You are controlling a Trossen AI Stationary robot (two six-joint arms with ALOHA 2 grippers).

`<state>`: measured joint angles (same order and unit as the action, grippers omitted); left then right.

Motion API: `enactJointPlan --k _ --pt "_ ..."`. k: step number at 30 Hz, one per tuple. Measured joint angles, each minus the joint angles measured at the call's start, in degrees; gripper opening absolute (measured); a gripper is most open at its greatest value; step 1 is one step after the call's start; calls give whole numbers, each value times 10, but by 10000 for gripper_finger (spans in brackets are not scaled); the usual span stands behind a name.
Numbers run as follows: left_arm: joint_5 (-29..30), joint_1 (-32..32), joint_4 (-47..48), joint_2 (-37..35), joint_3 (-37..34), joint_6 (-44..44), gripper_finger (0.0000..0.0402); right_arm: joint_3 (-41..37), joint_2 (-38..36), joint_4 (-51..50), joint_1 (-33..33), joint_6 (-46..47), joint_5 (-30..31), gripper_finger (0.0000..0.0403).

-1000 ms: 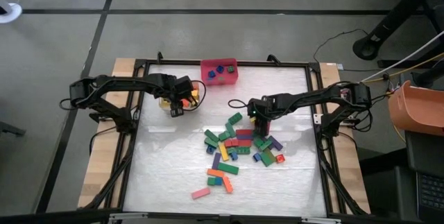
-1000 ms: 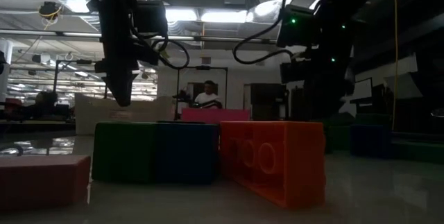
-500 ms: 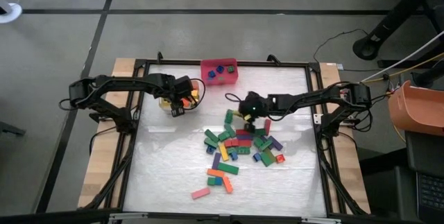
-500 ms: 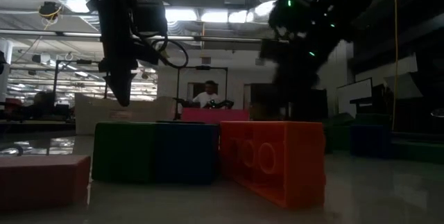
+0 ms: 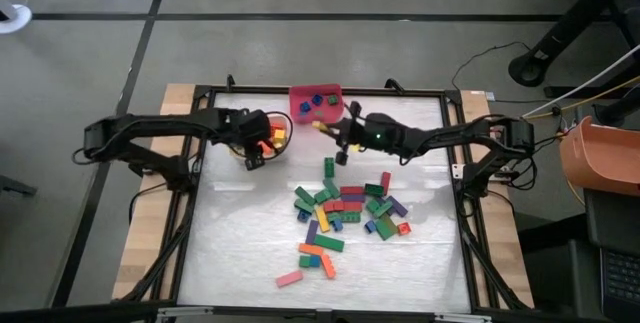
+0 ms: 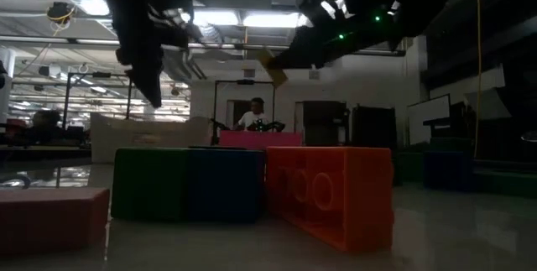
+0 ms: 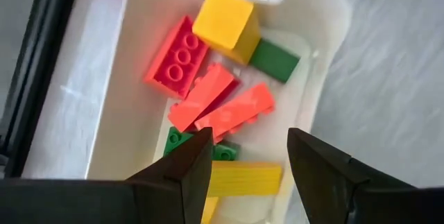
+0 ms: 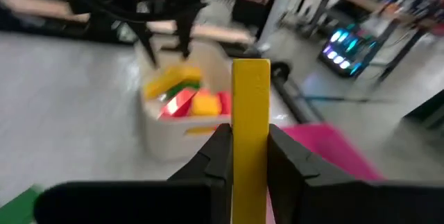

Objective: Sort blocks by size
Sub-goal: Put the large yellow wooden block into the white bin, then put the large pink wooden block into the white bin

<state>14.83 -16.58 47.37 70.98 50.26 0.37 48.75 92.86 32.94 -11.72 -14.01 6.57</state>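
High view: we see the right claw raised over the white tabletop, just beside the pink rectangular plastic bin, clamped on a long yellow studded plastic bar. Right wrist view confirms it: the yellow bar stands upright between the two dark fingers, w/ the white rectangular plastic bin and the pink bin beyond. In the low view the bar hangs tilted, well above the tabletop.

The left claw hovers at the white bin near the tabletop's left edge. Left wrist view: its fingers stand apart, nothing between them, right over the bin's contents — a yellow squarish brick, a red studded bar, two orange-red flat bars, green pieces, another yellow bar.

The pink bin holds a few small blue and green bricks. The remaining loose pile of mixed-colour studded bricks lies mid-tabletop, w/ a pink bar apart at the near side. Low view, foreground: a green block, a blue block and an orange studded block side by side, touching. A person shows in the room behind.
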Motion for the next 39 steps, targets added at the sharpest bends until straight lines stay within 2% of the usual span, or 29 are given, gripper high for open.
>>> enactJointPlan --k 5,9,13,16,21,25,29,34,39 --pt "0 23 -1 -55 0 -39 172 0 0 57 -3 0 4 82" --pt "-1 50 -7 -85 0 -76 172 10 20 101 -3 -30 3 74" --pt "-5 83 -17 -96 0 -112 172 65 78 112 -3 -66 -23 56" --pt "-5 107 -18 -96 0 -134 172 123 134 111 -3 -87 -56 62" --pt "-5 138 -15 -96 0 -177 172 234 221 64 -3 -102 -92 95" --pt "-5 156 -13 -96 0 -214 172 309 273 -7 -3 -124 -92 102" --pt "-5 174 -14 -96 0 -232 172 363 313 -29 -3 -135 -88 104" --pt "-5 196 -18 -94 0 -243 172 377 326 -51 -3 -139 -86 105" --pt "-5 236 -46 -89 -2 -261 172 377 301 -116 -10 -167 -87 105"
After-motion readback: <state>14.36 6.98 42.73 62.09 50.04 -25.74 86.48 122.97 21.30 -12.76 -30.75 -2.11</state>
